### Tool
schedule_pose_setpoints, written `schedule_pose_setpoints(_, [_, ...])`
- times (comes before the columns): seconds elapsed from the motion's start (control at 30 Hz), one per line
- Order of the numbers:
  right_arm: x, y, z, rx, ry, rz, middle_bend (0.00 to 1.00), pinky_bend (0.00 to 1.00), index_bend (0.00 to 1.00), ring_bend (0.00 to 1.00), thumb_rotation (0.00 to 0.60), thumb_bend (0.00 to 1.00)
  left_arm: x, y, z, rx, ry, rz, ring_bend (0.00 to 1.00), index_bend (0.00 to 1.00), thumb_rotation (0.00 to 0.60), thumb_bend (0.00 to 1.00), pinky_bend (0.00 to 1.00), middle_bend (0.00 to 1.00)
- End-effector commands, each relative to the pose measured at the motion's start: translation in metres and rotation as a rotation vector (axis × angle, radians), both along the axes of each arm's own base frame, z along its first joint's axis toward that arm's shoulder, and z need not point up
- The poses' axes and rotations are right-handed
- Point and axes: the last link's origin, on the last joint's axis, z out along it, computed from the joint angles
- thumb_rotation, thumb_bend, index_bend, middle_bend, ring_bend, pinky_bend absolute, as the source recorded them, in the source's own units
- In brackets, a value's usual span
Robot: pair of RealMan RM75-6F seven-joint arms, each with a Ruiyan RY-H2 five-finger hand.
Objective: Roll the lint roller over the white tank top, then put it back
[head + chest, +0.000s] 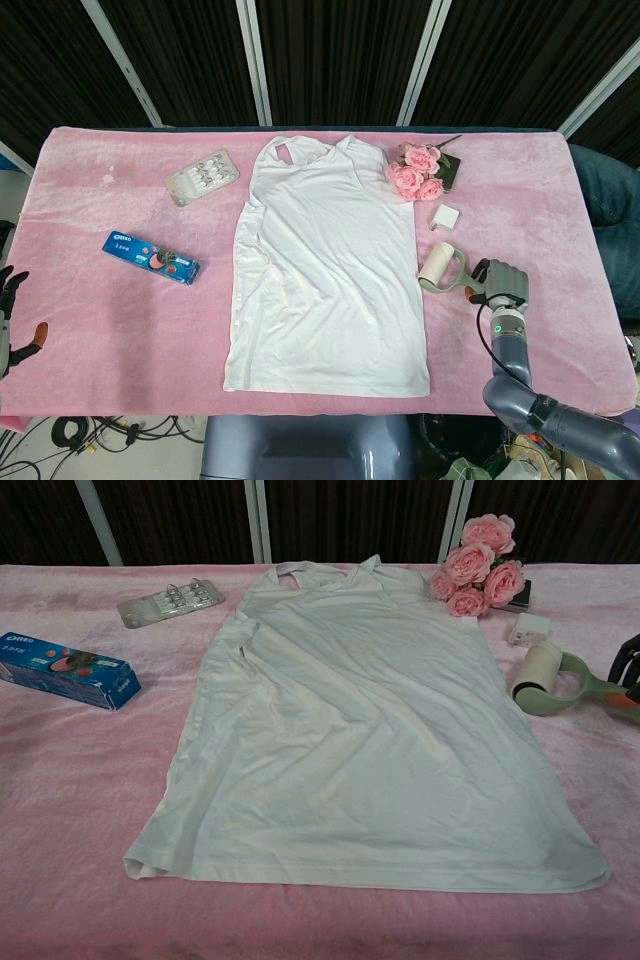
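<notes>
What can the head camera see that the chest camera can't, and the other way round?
Only the head view shows the left hand at the table's left edge, most of the right hand and its arm, and the floor cables below the table. The chest view adds nothing new; it only shows things closer, with just a dark sliver of the right hand at its edge. Both show the tank top, roller, roses, cookie box, blister pack and small white block.
</notes>
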Motion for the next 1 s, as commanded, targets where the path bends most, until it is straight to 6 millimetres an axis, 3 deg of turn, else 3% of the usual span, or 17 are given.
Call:
schedule_pose_setpoints(0.03, [0.0,0.0001,-0.0001,0.0,0.001,0.001,0.54,0.4,0.66,0.51,0.6,0.54,0.0001,-0.0001,0.0001,0.001,0.0,0.0,0.04,0.12,0.6,0.35,0.14,0.04])
schedule_pose_setpoints(1.0, [0.009,-0.0003,0.0058,-0.026,-0.024,0.075,0.56,0.4,0.71,0.52,0.6,0.58,0.0008,-0.0018,0.0006,0.003,-0.006,0.0,0.04,0.12,0.6,0.36,0.2,0.04])
